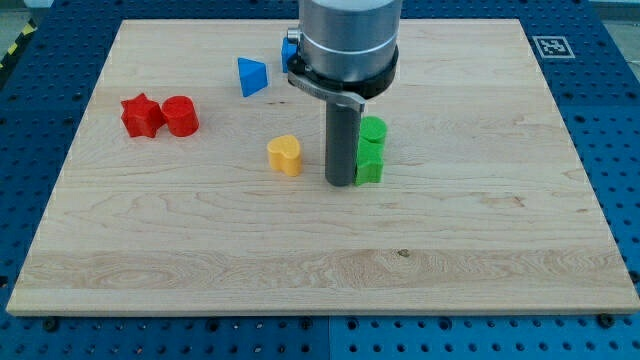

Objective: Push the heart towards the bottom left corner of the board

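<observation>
My tip [340, 184] is the bottom end of a straight dark rod, and it rests on the wooden board [300, 270] near the middle. The rod has no claws, so there is nothing to open or close, and it holds nothing.

Just to the view's right of my tip are two green blocks. The green round block [373, 130] sits a bit higher in the view, and the other green block [369, 166] sits right under it, touching it. This lower one is right beside the rod; I cannot tell if they touch.

To the view's left of my tip, with a small gap, is the yellow heart [285, 154]. It is close to the middle of the board, well apart from the bottom left corner.

Up toward the top edge is a blue triangle block [252, 76]. Another blue block [289, 50] peeks out from behind the big grey arm [345, 40]; its shape is hidden.

Near the left edge are a red star [141, 115] and a red round block [181, 116], side by side and touching.

Around the board is a blue table [610, 120] with rows of holes.
</observation>
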Tool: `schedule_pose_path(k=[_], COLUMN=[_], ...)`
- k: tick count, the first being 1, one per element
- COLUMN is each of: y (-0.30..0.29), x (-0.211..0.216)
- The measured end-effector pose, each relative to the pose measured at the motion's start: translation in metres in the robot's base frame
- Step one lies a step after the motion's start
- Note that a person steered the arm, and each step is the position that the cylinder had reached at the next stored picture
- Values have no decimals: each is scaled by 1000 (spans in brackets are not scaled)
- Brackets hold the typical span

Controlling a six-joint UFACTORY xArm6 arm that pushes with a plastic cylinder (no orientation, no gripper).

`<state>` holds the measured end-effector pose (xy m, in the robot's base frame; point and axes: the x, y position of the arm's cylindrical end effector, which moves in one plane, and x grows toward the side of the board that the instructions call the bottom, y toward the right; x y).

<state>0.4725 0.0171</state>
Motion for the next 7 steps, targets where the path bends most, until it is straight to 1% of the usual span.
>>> schedule_pose_path(k=[1, 2, 5, 6, 7], y=[0, -6, -94, -120, -134], x=[-22, -30, -28, -13, 17])
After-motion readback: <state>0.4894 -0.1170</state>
